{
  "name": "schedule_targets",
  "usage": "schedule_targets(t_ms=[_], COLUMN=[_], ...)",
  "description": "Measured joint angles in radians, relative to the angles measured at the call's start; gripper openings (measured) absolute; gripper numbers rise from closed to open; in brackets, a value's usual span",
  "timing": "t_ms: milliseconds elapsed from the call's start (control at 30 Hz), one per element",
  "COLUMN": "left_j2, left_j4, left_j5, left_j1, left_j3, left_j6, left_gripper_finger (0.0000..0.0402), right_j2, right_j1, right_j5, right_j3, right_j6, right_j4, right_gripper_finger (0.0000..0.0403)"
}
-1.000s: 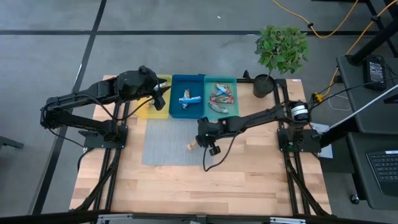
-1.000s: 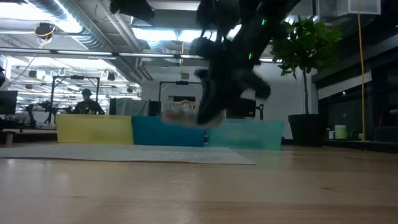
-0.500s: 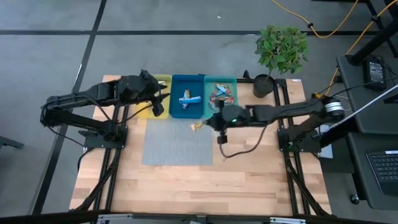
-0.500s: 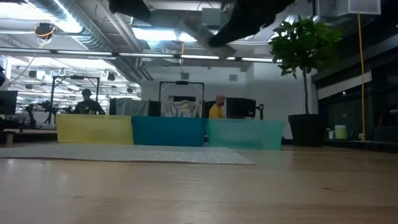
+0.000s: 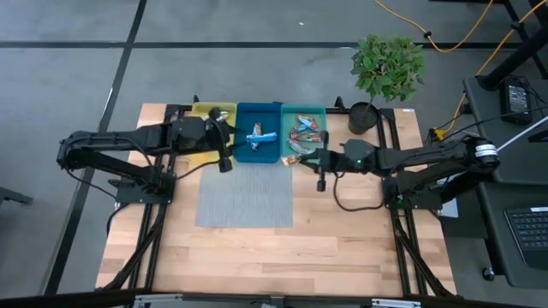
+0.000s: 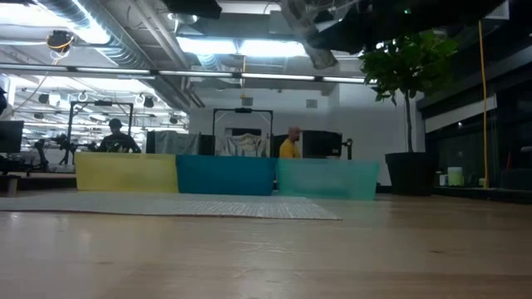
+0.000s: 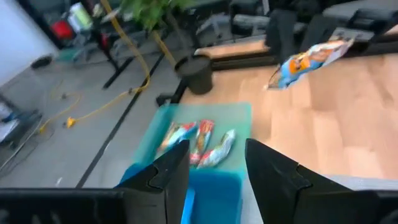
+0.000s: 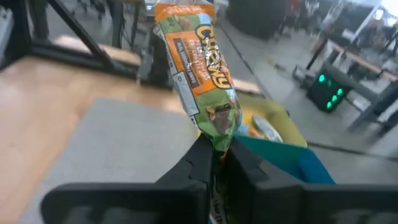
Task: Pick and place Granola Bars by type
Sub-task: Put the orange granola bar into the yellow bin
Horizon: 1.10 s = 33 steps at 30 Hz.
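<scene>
The right arm stretches across the table toward the left, its right gripper at the near edge of the teal tray, fingers pinched on an orange-and-green granola bar that stands up from the jaws. The left arm reaches right, its left gripper over the left edge of the blue tray, fingers parted and empty. Other bars lie in the teal tray, blue tray and yellow tray. A grey mat lies nearer.

orange-green bar, teal tray, blue tray, yellow tray
</scene>
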Motion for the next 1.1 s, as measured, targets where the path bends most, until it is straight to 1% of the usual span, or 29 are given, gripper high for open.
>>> schedule_targets(t_ms=[67,133,200,267,433,600,700,833,900,1033,1100], left_j2=[0.021,0.047,0.082,0.111,0.162,0.187,0.194,0.201,0.201,0.207,0.208], left_j4=[0.053,0.070,0.092,0.115,0.209,0.283,0.341,0.411,0.432,0.462,0.486], left_j5=[0.030,0.050,0.056,0.085,0.149,0.154,0.153,0.164,0.182,0.187,0.199], left_j1=[0.000,0.000,-0.007,-0.014,-0.034,-0.058,-0.072,-0.089,-0.094,-0.107,-0.111], left_j3=[-0.014,-0.023,-0.025,-0.025,-0.025,-0.025,-0.025,-0.025,-0.025,-0.024,-0.024], left_j6=[0.023,0.054,0.085,0.107,0.123,0.134,0.147,0.148,0.148,0.148,0.148], left_gripper_finger=[0.0153,0.0158,0.0165,0.0175,0.0210,0.0243,0.0257,0.0266,0.0267,0.0265,0.0266], right_j2=[-0.008,-0.011,-0.011,-0.010,-0.010,-0.010,-0.010,-0.010,-0.010,-0.010,-0.008], right_j1=[-0.001,-0.001,-0.005,-0.011,-0.038,-0.051,-0.059,-0.067,-0.072,-0.078,-0.078], right_j5=[-0.011,-0.030,-0.041,-0.049,-0.091,-0.098,-0.144,-0.183,-0.198,-0.200,-0.200], right_j3=[-0.024,-0.040,-0.056,-0.068,-0.070,-0.070,-0.070,-0.070,-0.070,-0.070,-0.070], right_j6=[0.000,0.001,0.001,0.002,0.018,0.030,0.031,0.032,0.033,0.034,0.034], right_j4=[0.056,0.107,0.155,0.185,0.190,0.204,0.220,0.261,0.273,0.292,0.304], right_gripper_finger=[0.0036,0.0040,0.0038,0.0032,0.0026,0.0040,0.0034,0.0023,0.0026,0.0038,0.0037])
